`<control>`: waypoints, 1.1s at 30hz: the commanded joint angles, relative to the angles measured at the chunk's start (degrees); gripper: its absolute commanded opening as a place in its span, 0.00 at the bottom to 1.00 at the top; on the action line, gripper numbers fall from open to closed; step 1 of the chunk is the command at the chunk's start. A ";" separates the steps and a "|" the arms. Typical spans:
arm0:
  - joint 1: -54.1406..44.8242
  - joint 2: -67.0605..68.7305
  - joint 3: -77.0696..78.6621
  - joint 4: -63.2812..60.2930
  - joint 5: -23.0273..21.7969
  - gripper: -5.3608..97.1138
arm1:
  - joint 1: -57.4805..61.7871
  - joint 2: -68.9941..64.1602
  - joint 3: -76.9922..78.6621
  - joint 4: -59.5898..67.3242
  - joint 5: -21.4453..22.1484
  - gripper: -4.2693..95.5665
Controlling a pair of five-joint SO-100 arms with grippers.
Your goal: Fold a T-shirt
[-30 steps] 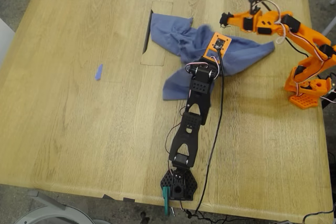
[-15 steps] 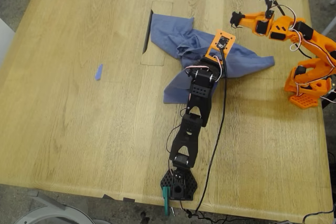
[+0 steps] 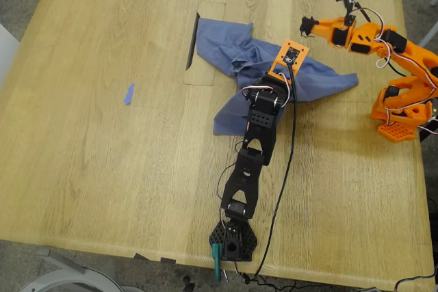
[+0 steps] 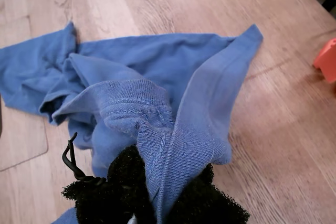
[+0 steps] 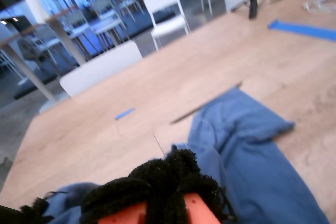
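Note:
The slate-blue T-shirt [image 3: 226, 46] lies crumpled on the wooden table, spread from the inset panel towards the exterior view's right. My first gripper [image 3: 269, 78], on the black arm, is shut on a ribbed fold of the T-shirt [image 4: 157, 66] near its middle. Cloth is pinched between the black foam pads [image 4: 126, 182]. My second gripper [image 3: 306, 25], on the orange arm, hangs above the table beyond the shirt's right part in the exterior view. Its fuzzy pads [image 5: 168, 182] are together and hold nothing, and the T-shirt [image 5: 252, 150] lies below them.
A small blue scrap [image 3: 129, 94] lies on the table at the exterior view's left. A rectangular inset panel [image 3: 202, 66] sits under the shirt's left edge. The orange arm's base [image 3: 400, 114] and the black arm's base [image 3: 233, 241] stand on the table. White chairs [image 5: 165, 9] stand past the table.
The orange arm has lifted off the shirt and swung towards the exterior view's right. The black arm has shifted a little with the cloth, which is now more bunched at the middle.

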 commanded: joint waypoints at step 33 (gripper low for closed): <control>5.10 7.38 -2.20 0.00 0.09 0.05 | 5.45 -31.46 -7.29 -17.93 -1.76 0.54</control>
